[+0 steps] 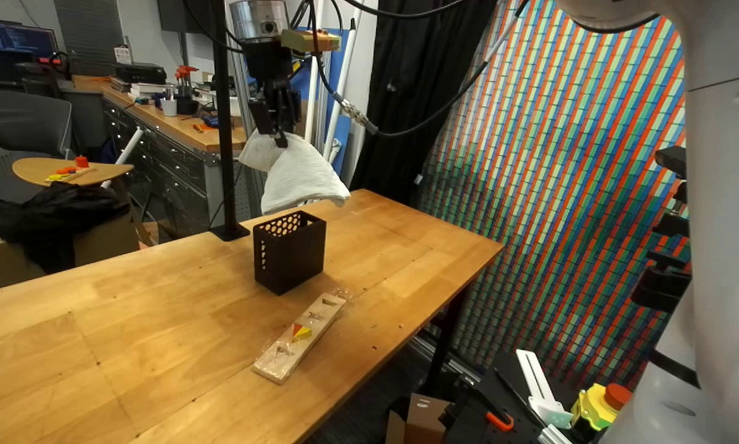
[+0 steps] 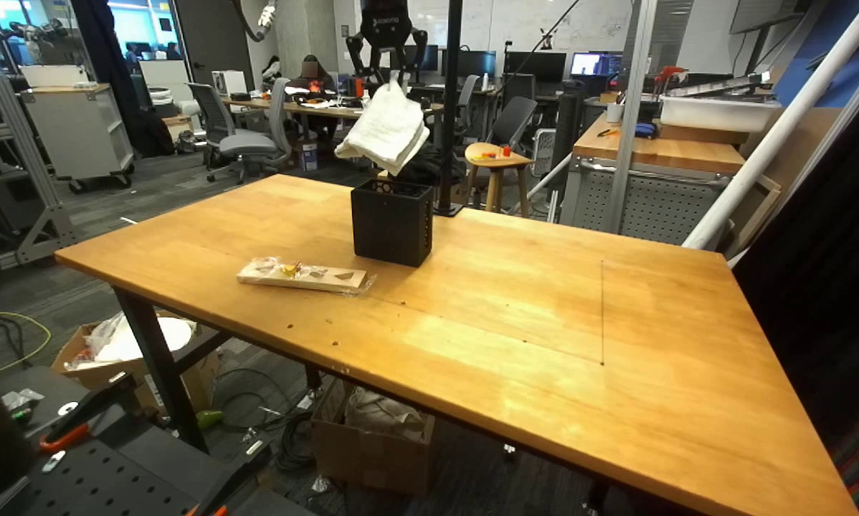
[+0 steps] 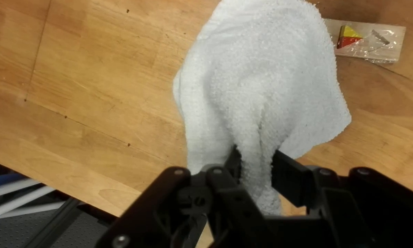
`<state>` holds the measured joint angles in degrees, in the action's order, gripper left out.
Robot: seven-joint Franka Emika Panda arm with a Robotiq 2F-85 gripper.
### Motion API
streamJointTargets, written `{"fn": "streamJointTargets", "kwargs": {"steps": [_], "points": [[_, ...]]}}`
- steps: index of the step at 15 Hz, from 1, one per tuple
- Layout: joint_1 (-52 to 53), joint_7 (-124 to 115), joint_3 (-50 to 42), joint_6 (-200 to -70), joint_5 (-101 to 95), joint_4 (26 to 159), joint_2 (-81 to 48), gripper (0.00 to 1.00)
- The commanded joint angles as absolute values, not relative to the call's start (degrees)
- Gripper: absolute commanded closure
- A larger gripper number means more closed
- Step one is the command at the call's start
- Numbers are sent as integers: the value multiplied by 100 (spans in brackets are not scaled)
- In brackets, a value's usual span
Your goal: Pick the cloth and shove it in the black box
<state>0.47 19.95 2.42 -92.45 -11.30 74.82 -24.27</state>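
"Pinching a fold of cloth in the hand — how far along am I?"
"Picking's done, I'd judge: it hangs beneath my hand, off the table. Shoving it into the box, lower down, remains."
"Room?"
"I see the pole near the hand; away from it looks open. The cloth spreads wider than the box — its edges could snag."

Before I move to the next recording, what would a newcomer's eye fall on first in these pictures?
Most likely the white cloth, hanging in midair from the end effector, which is closed on it. Next comes the open-topped black box, standing upright on the wooden table in both exterior views. The multicoloured striped backdrop, past the wooden table's edge in an exterior view, also catches the eye.
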Motion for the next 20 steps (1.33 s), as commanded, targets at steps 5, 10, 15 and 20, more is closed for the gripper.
{"fn": "streamJointTargets", "kwargs": {"steps": [5,10,15,20], "points": [[-46,1848,282,-9656,-628,7457,-2789,90],[-50,1618,255,-9973,-542,7854,-2808,90],[-68,1397,272,-10383,-368,8280,-2794,90],[-54,1173,233,-10836,-348,8890,-2620,90]]}}
